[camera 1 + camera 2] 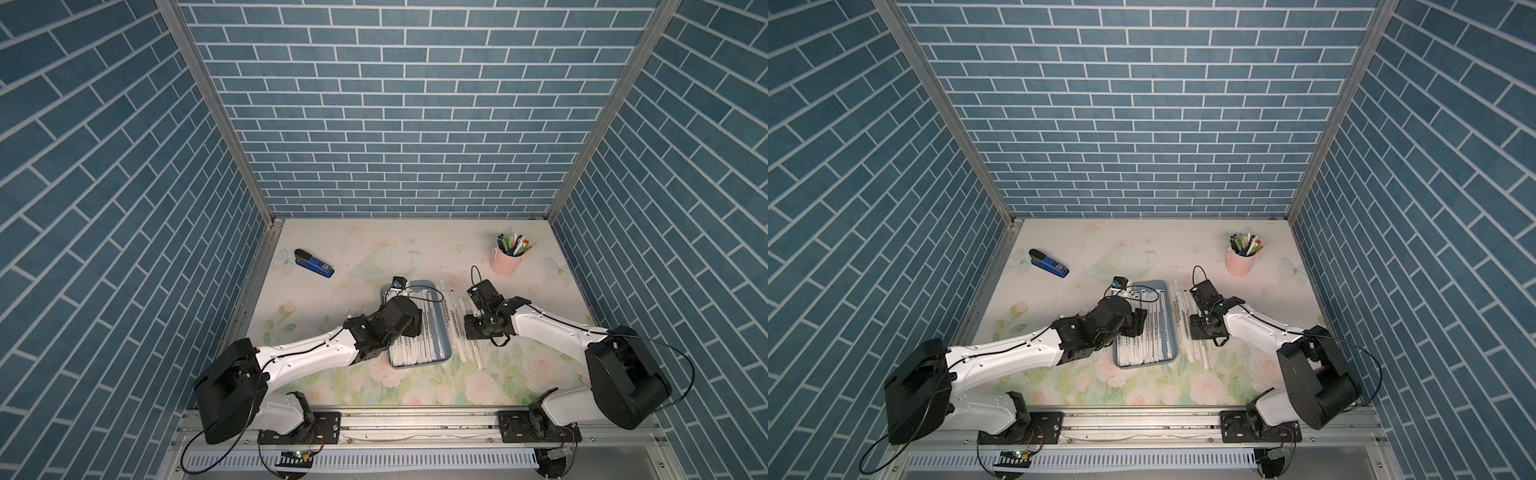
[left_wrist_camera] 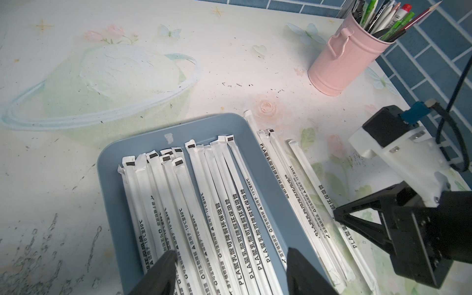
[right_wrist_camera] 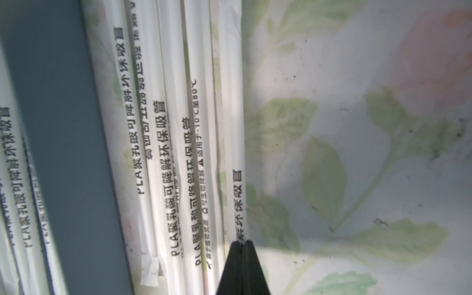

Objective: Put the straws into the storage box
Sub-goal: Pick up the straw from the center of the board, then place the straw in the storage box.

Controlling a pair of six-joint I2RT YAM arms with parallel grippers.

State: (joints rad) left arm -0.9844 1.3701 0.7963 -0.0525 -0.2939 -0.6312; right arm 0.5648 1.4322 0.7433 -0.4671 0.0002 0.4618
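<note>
Right of the box (image 2: 143,143), my right jaws pinch one straw (image 3: 237,178) by its thin wrapper; it may slip. Left jaws gape.

A blue-and-black desk stapler (image 1: 314,263) (image 1: 1049,263) lies flat on the far left part of the pale tabletop printed with roses, leaves and butterflies (image 1: 415,245) (image 1: 1183,249), set at a slant to the table's edges. Well apart from it, near the far right corner, a round pink metal cup with a small side handle (image 1: 505,262) (image 1: 1241,263) (image 2: 342,61) stands upright, packed with colourful pens and pencils (image 1: 513,244) (image 1: 1248,244) (image 2: 383,18) that fan out above its rim. Blue brick-patterned walls (image 1: 407,104) (image 1: 1142,104) in bare aluminium corner posts (image 1: 216,112) (image 1: 946,112) close the table on three sides.
</note>
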